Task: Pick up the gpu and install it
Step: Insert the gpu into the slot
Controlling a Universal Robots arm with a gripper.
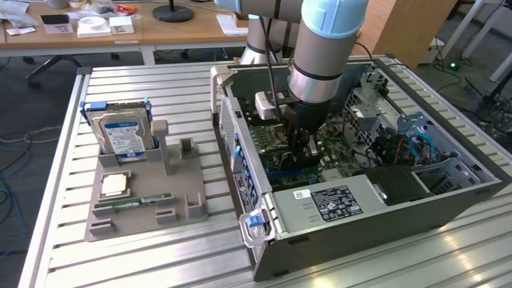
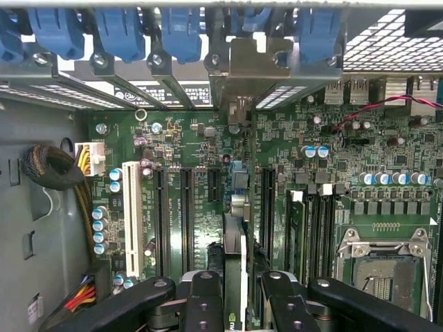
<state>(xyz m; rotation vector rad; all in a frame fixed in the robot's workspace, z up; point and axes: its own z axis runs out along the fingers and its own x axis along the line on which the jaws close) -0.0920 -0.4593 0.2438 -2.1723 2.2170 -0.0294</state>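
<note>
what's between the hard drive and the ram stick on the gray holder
A square CPU chip lies between the hard drive and the RAM stick on the gray holder, seen in the exterior view.

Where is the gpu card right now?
The gpu is inside the open computer case, held edge-on in the tool just over the green motherboard's slots.

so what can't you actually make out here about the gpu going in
- Exterior view: the gripper reaches down into the computer case; the arm and gripper body hide the gpu.
- Wrist view: the gpu shows edge-on between the fingers; its lower part runs off the picture's edge.
- Wrist view: whether the gpu's connector is seated in the motherboard slot cannot be told; the card itself covers it.
</note>
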